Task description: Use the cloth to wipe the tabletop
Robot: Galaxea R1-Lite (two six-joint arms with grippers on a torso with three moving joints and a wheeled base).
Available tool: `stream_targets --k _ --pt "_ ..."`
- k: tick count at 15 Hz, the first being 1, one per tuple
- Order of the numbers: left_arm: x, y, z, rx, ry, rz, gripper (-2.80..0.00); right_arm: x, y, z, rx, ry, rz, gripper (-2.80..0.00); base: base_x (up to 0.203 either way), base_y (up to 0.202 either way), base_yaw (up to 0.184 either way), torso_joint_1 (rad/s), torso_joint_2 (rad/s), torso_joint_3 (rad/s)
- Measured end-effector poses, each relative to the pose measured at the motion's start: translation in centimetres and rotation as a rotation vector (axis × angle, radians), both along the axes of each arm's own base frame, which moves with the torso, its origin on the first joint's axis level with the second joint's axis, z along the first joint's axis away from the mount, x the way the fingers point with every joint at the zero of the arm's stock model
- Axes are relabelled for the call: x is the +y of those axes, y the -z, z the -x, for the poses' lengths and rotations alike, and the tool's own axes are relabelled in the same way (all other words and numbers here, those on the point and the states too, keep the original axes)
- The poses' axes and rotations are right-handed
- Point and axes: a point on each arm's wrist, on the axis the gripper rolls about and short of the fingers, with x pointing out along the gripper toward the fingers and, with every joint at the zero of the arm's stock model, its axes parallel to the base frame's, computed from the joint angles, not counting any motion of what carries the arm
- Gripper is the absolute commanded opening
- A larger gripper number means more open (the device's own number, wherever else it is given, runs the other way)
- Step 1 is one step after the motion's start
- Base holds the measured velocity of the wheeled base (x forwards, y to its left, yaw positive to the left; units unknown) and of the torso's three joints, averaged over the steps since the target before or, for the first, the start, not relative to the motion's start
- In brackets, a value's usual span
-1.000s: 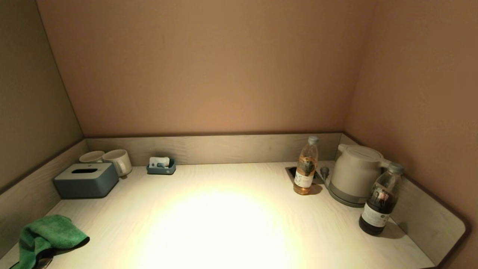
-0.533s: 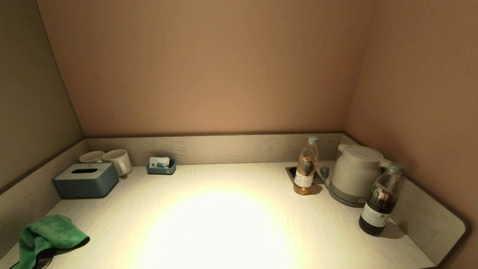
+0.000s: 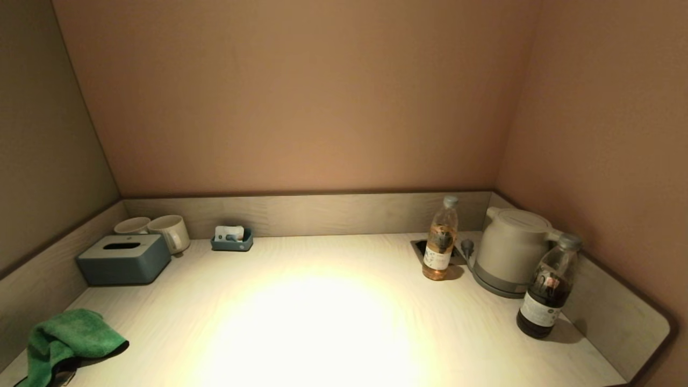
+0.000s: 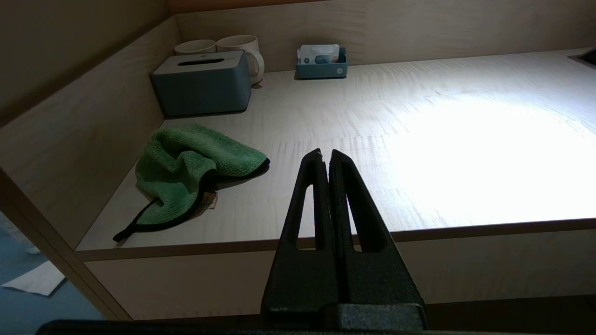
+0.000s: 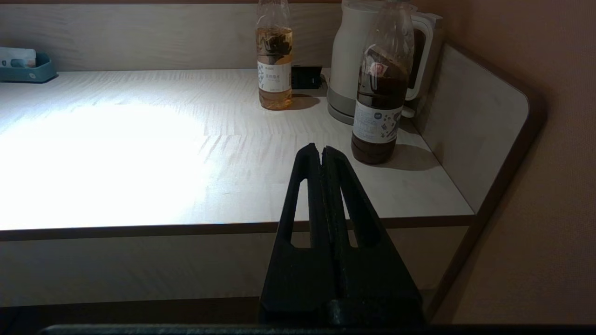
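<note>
A crumpled green cloth (image 3: 67, 338) lies on the light wooden tabletop (image 3: 322, 322) at its front left corner, next to the left side panel; it also shows in the left wrist view (image 4: 186, 172). My left gripper (image 4: 325, 154) is shut and empty, held before the table's front edge, to the right of the cloth and apart from it. My right gripper (image 5: 316, 150) is shut and empty, held before the front edge near the table's right end. Neither gripper shows in the head view.
A grey tissue box (image 3: 123, 259), two white mugs (image 3: 171, 232) and a small blue tray (image 3: 232, 240) stand at the back left. A tea bottle (image 3: 439, 239), a white kettle (image 3: 510, 250) and a dark bottle (image 3: 547, 287) stand at the right. Raised panels edge the table.
</note>
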Motion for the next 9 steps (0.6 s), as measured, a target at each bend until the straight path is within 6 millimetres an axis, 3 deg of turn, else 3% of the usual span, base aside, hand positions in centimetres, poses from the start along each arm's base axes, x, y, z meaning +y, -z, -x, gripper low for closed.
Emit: stream_targets --k 9 --pt "0.01 0.05 -0.01 0.001 -0.003 0.004 -2.80 0.00 0.00 0.00 0.000 0.000 0.000 -2.80 0.000 0.000 0.000 0.000 0.00 0.000"
